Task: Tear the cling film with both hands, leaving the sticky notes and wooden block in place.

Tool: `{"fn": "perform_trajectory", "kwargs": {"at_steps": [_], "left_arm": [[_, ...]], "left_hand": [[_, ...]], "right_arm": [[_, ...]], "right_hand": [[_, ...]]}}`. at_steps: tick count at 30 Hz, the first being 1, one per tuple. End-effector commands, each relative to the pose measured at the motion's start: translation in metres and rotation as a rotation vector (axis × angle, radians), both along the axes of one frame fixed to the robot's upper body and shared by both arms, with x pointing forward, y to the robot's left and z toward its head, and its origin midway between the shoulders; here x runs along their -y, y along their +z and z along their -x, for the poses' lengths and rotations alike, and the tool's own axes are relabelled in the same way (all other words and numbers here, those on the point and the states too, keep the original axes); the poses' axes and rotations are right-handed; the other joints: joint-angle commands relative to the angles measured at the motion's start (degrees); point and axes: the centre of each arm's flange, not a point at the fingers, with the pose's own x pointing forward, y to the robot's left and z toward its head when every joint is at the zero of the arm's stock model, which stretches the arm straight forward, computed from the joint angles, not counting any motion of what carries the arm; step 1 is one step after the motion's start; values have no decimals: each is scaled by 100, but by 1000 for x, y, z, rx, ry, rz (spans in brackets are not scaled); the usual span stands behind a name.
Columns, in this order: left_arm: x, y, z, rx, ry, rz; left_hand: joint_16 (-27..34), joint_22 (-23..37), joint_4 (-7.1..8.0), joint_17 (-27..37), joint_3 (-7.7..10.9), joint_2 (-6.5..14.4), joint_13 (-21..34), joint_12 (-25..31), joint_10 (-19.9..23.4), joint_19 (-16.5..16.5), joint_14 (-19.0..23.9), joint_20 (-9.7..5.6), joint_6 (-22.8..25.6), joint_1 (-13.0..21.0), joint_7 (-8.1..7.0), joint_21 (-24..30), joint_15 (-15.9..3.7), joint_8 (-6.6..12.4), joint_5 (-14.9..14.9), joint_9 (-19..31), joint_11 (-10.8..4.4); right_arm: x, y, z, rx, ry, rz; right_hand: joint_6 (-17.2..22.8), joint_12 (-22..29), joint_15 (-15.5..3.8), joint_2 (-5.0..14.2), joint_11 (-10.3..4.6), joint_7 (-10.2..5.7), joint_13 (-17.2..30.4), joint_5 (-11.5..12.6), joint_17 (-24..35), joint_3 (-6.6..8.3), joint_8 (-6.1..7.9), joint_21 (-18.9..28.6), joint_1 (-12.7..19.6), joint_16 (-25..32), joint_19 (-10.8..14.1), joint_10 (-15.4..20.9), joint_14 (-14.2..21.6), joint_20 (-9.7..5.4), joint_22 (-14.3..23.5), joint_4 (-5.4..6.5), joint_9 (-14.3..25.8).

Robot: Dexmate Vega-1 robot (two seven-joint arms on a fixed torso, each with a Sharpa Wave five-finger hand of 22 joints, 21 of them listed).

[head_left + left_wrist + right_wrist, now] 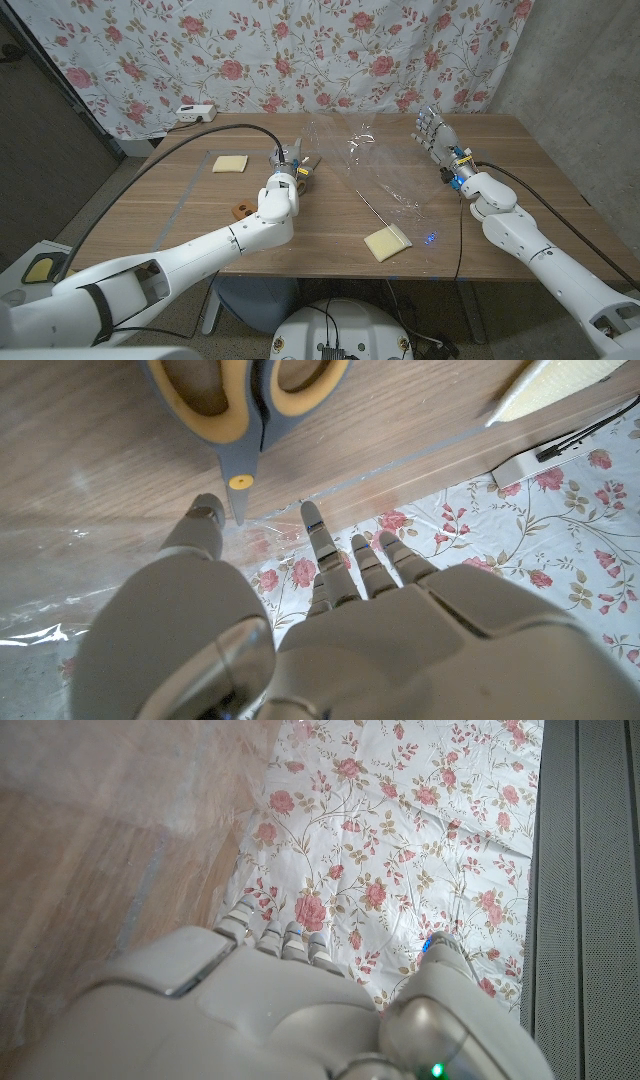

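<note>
On the wooden desk (330, 225), a sheet of cling film (375, 165) lies crumpled across the middle, running from the far edge toward the near right, where it ends just beside a pale yellow pad of sticky notes (386, 242). A second sticky-note pad (230, 164) sits far left, well apart from the film. A small brown wooden block (242, 210) lies near the left forearm.

Left hand (292, 166) is at the film's left edge, next to scissors (245, 400) with grey-and-yellow handles that show in the left wrist view. Its fingers (322, 545) are stretched out over film and desk edge, slightly apart; cannot tell whether they pinch the film.

Right hand (436, 130) stands upright over the far right part of the desk, fingers extended and apart, holding nothing, clear of the film. Right wrist view: fingers (262, 935) point at the flowered curtain (400, 840), film hazy on the desk.

White box with a cable (195, 113) sits at the far left corner.
</note>
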Motion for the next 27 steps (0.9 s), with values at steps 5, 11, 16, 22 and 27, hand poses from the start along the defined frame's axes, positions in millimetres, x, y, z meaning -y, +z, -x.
{"fn": "perform_trajectory", "kwargs": {"at_steps": [5, 11, 16, 22, 27], "left_arm": [[3, -7, -4, -26, 1, -11], [4, -9, -5, -19, -2, -7], [5, -10, -4, -6, -2, 0], [7, -11, -5, 0, -2, 0], [7, -13, -5, 0, -1, 7]], "left_hand": [[44, -3, -7, 16, -25, 64, 50, 31, 64, 44, 65, -6, 57, 26, -50, 10, 16, 18, 23, 11, -1], [84, -3, -10, 17, -55, 74, 86, 110, 323, 86, 237, -31, 223, 30, 24, 21, -63, 58, 25, 10, -33], [91, -5, -30, 10, -80, 78, 127, 182, 596, 163, 384, -131, 459, 73, 136, 31, -159, 97, 21, 9, 122], [83, -5, -35, 7, -84, 82, 136, 198, 673, 180, 406, -145, 547, 92, 158, 31, -169, 113, 19, 9, 150], [93, -5, -35, 5, -95, 89, 148, 236, 823, 191, 491, -148, 700, 109, 168, 28, -199, 143, 17, 9, 118]], "right_arm": [[-3, 0, -1, -3, 2, -4], [-4, 0, -2, -2, 6, 1], [-4, 0, -2, -4, 7, -4], [-4, -1, -1, -2, 9, -1], [-3, -1, -1, -1, 12, -6]], "right_hand": [[-19, 13, 2, 73, 27, -18, 16, -25, -13, 23, 40, 27, 28, 55, -25, -5, -234, 16, 19, -46, 19], [-39, 8, 5, 87, 32, -20, 16, -27, -16, 24, 31, 19, 24, 50, -43, -19, -254, 14, 19, -54, 19], [-48, 5, 4, 95, 27, -26, 16, -28, -17, 24, 28, 17, 19, 51, -48, -26, -258, 14, 19, -57, 19], [-40, 6, 1, 96, 29, -33, 16, -29, -18, 20, 31, 20, 11, 59, -41, -23, -241, 15, 19, -63, 19], [-20, 16, -2, 100, 26, -31, 16, -29, -18, 17, 39, 26, 3, 69, -25, 0, -222, 18, 19, -65, 19]]}}
